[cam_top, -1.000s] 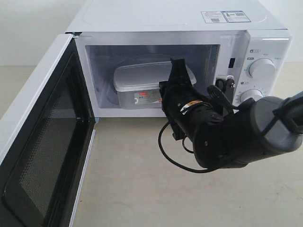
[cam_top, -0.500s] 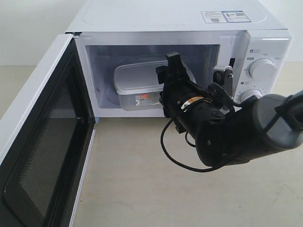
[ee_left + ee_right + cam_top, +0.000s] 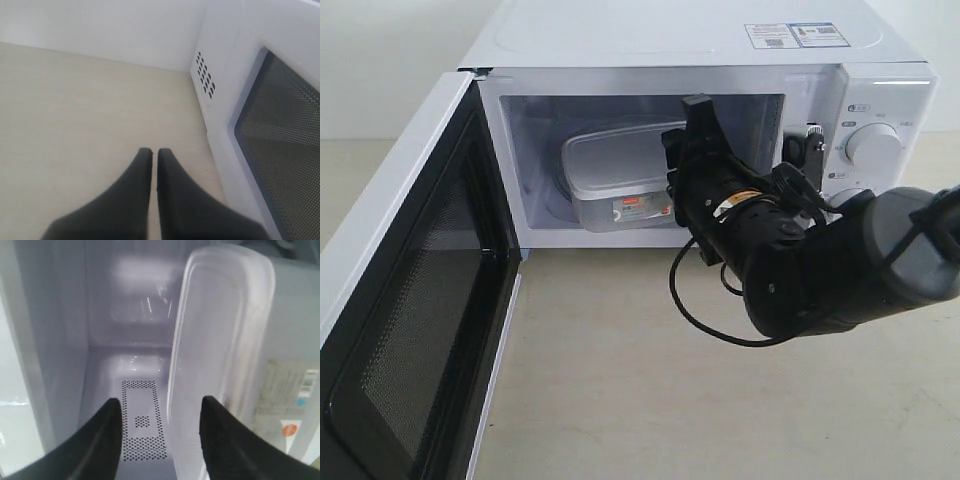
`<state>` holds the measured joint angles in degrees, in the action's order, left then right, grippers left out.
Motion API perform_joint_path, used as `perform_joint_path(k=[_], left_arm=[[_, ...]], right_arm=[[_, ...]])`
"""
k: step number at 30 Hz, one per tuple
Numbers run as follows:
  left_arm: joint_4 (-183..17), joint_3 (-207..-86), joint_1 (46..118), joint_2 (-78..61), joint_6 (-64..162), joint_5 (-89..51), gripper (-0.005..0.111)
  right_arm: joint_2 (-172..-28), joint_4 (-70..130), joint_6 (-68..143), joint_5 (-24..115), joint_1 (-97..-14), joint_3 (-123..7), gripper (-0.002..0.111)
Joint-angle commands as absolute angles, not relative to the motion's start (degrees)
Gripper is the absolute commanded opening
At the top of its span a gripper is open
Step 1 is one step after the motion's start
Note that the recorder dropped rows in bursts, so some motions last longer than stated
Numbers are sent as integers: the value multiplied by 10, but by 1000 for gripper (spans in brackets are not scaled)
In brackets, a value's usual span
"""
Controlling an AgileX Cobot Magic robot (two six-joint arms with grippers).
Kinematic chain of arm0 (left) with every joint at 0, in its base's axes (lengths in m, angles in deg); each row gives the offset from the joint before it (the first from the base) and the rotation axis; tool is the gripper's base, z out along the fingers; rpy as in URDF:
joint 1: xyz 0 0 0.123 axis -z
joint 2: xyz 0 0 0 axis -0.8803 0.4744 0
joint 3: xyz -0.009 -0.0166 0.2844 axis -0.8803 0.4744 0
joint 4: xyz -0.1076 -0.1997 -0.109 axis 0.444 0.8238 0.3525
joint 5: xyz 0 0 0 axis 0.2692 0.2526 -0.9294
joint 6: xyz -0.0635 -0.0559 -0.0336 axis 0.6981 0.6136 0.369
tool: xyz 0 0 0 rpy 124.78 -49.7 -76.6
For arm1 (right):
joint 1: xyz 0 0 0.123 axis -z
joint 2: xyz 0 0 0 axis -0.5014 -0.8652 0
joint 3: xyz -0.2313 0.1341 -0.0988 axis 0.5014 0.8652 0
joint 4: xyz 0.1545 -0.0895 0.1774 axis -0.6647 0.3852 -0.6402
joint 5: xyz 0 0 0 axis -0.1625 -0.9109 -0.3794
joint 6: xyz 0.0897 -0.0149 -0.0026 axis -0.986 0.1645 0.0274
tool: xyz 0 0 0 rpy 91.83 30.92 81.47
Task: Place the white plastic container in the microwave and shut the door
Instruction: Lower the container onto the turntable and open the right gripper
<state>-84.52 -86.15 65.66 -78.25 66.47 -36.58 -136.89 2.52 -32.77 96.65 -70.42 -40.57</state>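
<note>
Right claw [image 3: 160,402] spread in the microwave [image 3: 620,40] mouth, one finger just beside the container [image 3: 615,170] inside; contact unclear. Left claw [image 3: 151,151] pressed together outside the open door [image 3: 390,260].

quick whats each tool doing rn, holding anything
Left tool: shut, holding nothing.
Right tool: open, empty, next to the white plastic container inside the microwave.

Notes: white plastic container [image 3: 617,165] is milky translucent plastic, its lid smooth with a soft sheen, and the side label looks like paper. Microwave [image 3: 650,35] casing is smooth white with a slight gloss; 2 paper stickers [image 3: 770,37] on top. The cavity walls are pale and reflective. Door [image 3: 390,230] has a glossy black inner frame and a dark fine-mesh window. Table [image 3: 620,390] is matt and pale. Right gripper [image 3: 160,401] and left gripper [image 3: 154,152] are matt black.
</note>
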Motion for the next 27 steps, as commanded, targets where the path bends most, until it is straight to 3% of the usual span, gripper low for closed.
perform_joint_path(k=[1, 21, 24, 27], left_arm=[[-846, -859, 654, -784, 662, -366, 4], [-846, -859, 654, -784, 662, -366, 4], [-846, -859, 654, -784, 662, -366, 4], [-846, -859, 654, -784, 662, -366, 4]], right_arm=[[-1367, 50, -334, 965, -698, -407, 43], [-1300, 155, -343, 979, -695, -304, 43], [-1277, 215, -274, 971, -695, -277, 32], [-1262, 252, -168, 966, -695, -255, 8]])
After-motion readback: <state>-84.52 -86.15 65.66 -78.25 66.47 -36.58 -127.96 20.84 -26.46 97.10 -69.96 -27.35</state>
